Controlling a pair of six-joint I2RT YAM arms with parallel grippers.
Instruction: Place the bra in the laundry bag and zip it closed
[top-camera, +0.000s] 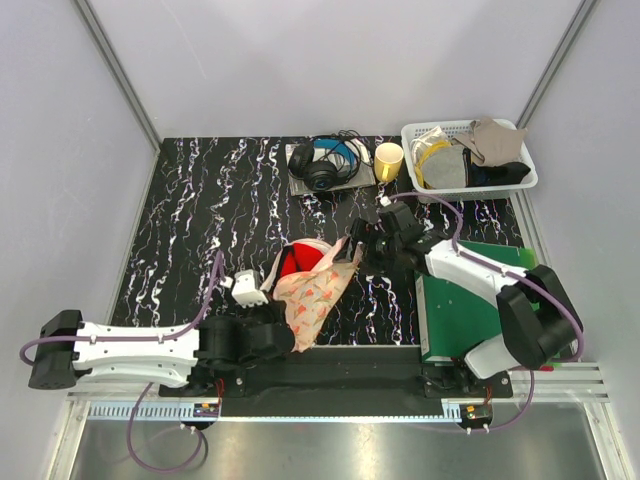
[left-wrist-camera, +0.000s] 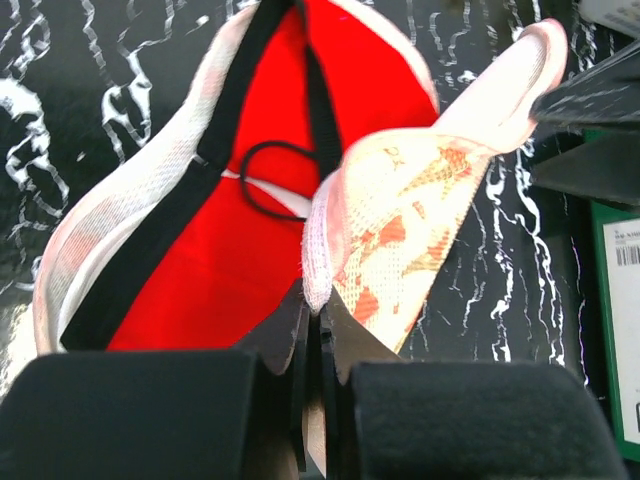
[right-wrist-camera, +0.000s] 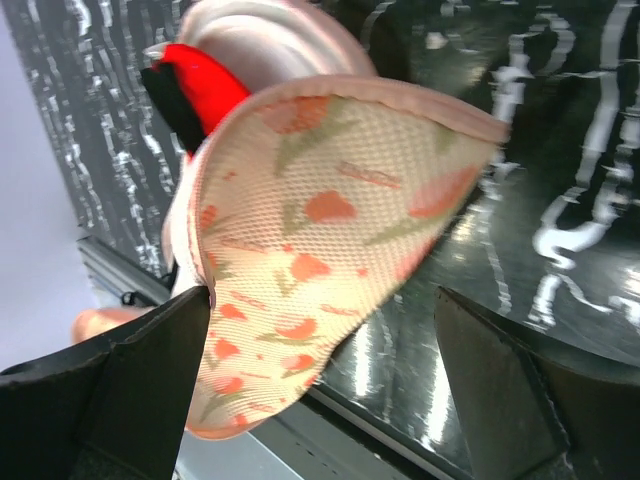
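The peach-pink printed laundry bag (top-camera: 318, 290) lies open on the black marbled table between the arms. The red bra (top-camera: 300, 258) with black straps sits inside it, against the pale lining. My left gripper (top-camera: 293, 338) is shut on the bag's near edge, and in the left wrist view its jaws (left-wrist-camera: 318, 305) pinch the whitish zipper rim beside the bra (left-wrist-camera: 220, 250). My right gripper (top-camera: 360, 248) stands open at the bag's far corner. In the right wrist view the printed flap (right-wrist-camera: 320, 200) hangs between its wide-spread fingers (right-wrist-camera: 150, 370), with a bit of the bra (right-wrist-camera: 205, 80) showing behind.
At the back stand black headphones (top-camera: 325, 162), a yellow cup (top-camera: 388, 160) and a white basket (top-camera: 415, 128) of grey and beige cloths. A green board (top-camera: 470, 300) lies under the right arm. The table's front rail runs just below the bag.
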